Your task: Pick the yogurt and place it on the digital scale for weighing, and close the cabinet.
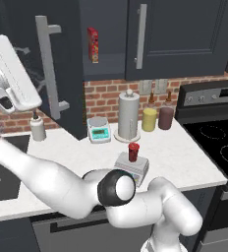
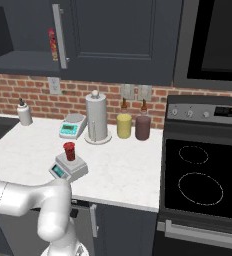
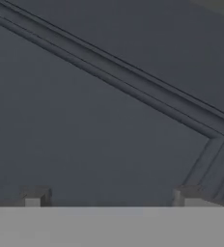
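The yogurt (image 1: 133, 151) stands upright on the digital scale (image 1: 131, 168), at about 6 o'clock from the paper towel roll (image 1: 128, 116) on the worktop (image 1: 185, 157). The gripper (image 3: 111, 198), spread wide and holding nothing, faces the cabinet (image 1: 47, 64) door panel, which stands swung open.

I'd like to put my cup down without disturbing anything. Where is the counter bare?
Bare white counter lies between the digital scale holding the yogurt and the stove. It is crowded along the brick wall: white scale, paper towel roll and two jars.
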